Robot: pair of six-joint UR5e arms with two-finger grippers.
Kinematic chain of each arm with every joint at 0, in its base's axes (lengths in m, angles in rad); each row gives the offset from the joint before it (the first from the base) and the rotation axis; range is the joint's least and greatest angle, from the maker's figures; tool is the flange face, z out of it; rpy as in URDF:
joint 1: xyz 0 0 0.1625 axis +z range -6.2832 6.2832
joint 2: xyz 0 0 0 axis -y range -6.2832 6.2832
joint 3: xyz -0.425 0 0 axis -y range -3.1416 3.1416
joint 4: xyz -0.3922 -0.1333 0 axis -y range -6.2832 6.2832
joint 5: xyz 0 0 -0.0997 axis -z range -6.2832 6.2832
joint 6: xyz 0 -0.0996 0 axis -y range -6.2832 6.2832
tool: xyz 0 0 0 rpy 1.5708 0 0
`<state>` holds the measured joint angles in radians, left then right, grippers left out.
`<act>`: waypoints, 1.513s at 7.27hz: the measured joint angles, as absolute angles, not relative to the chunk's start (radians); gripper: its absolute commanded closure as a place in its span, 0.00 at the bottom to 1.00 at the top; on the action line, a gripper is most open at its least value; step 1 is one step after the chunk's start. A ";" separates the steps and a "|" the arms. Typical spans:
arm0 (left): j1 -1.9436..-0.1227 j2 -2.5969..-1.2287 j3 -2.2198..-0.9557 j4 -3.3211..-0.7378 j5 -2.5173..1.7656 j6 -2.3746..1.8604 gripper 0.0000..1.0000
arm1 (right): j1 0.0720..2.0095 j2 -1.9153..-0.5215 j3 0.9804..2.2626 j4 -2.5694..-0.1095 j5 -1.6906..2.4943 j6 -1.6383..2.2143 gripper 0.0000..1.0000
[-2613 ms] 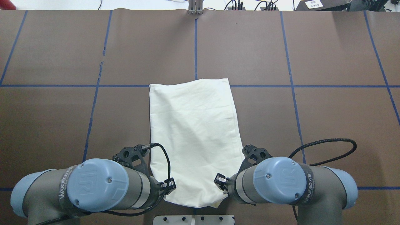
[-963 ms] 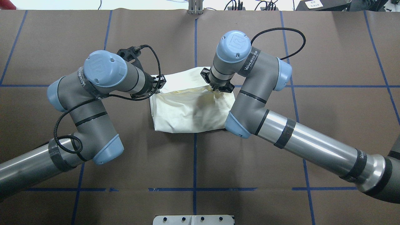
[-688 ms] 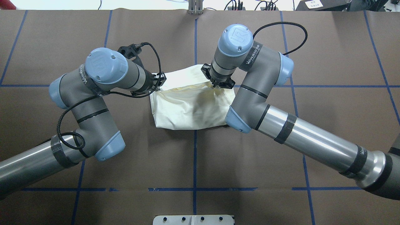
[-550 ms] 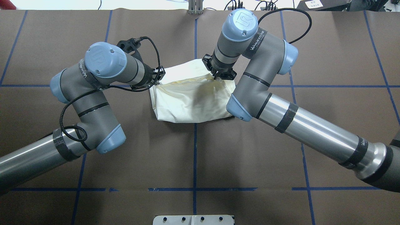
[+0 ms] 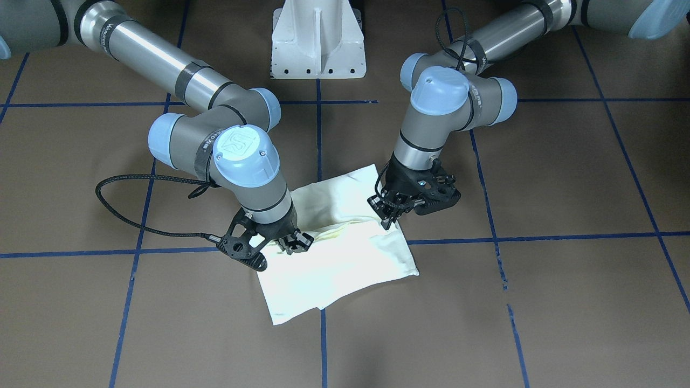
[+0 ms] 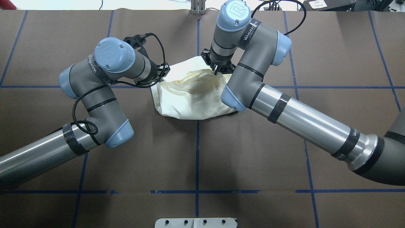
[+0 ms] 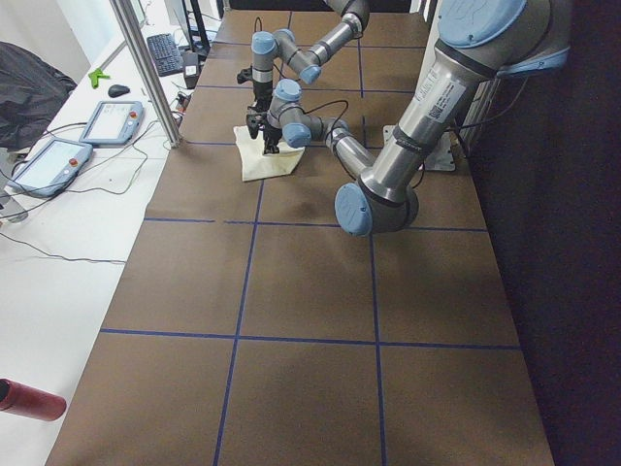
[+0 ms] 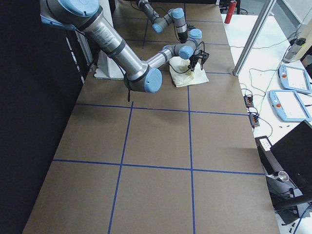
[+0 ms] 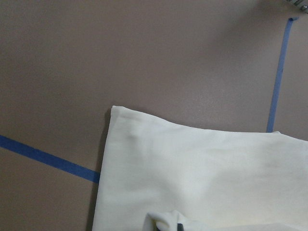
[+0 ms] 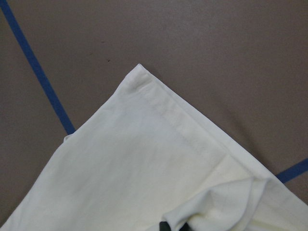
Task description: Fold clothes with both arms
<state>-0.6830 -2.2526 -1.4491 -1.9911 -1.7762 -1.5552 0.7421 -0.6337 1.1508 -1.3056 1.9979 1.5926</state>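
Crossing the brown table [image 6: 253, 152], blue tape [image 6: 197, 158] underlies cloth [image 6: 190, 101].

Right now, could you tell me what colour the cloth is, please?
The cloth is plain cream-white; front-facing view.

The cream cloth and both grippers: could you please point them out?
cream cloth [image 6: 193, 101], overhead exterior view, its flat middle.
left gripper [image 5: 388, 220], front-facing view, midway between the jaws.
right gripper [image 5: 290, 246], front-facing view, midway between the jaws.

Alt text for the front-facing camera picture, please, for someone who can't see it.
A robot's left gripper, on the picture's right, and right gripper, on its left, each pinch the folded-over edge of a cream cloth on a brown table marked with blue tape lines.
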 measured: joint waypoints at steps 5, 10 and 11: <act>-0.798 -2.252 -1.336 -2.140 -1.870 -1.408 0.00 | 0.833 -0.604 1.130 -1.313 2.080 1.453 0.00; -0.666 -2.194 -1.359 -2.433 -1.967 -1.765 0.00 | 0.920 -0.644 1.189 -1.425 2.096 1.246 0.00; -0.635 -2.193 -1.367 -2.433 -1.969 -1.788 0.00 | 0.927 -0.652 1.198 -1.428 2.098 1.237 0.00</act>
